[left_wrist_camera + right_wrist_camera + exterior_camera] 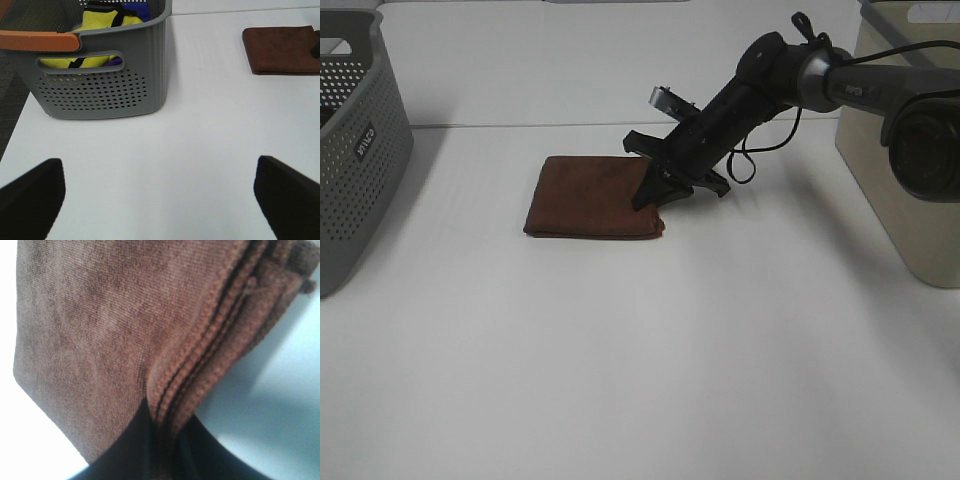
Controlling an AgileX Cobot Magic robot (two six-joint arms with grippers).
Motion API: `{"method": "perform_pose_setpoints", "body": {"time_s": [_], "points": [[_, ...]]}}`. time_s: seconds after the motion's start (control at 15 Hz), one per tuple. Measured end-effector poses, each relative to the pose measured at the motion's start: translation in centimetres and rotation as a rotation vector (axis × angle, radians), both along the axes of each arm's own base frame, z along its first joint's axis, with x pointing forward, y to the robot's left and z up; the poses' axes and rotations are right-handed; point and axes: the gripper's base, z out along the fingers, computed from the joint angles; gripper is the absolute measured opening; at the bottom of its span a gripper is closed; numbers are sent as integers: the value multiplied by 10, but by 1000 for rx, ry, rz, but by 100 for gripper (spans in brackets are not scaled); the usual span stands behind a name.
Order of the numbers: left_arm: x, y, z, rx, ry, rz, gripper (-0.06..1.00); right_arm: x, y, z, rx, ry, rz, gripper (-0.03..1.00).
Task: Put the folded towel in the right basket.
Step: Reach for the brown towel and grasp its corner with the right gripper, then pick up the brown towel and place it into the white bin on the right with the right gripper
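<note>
The folded towel (592,197) lies flat on the table (620,380), well apart from the right basket (905,190); my right claw (655,198) pinches its hemmed right-hand edge; grasping, I judge; next comes lifting it clear and carrying it over that basket's rim.

Towel (90,315) of napped brown cloth (stitched hem); table (620,350) smooth, matt.
</note>
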Motion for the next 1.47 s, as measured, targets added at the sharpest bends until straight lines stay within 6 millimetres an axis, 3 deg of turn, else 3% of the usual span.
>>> {"method": "perform_pose_setpoints", "body": {"time_s": [0.27,0.6,0.8,0.93,1.13,1.27,1.47], "points": [[0,0,0,0,0,0,97,2,0,7,2,-20,3,6],[0,0,0,0,0,0,97,2,-4,135,-5,-283,74,6],[0,0,0,0,0,0,97,-9,-22,185,-27,-338,86,6],[0,0,0,0,0,0,97,-10,-51,218,-34,-396,37,6],[0,0,0,0,0,0,97,-13,-116,267,-98,-496,-98,6],[0,0,0,0,0,0,97,-21,-158,295,-152,-549,-198,6],[0,0,0,0,0,0,97,-42,-207,332,-230,-615,-320,6]]}}
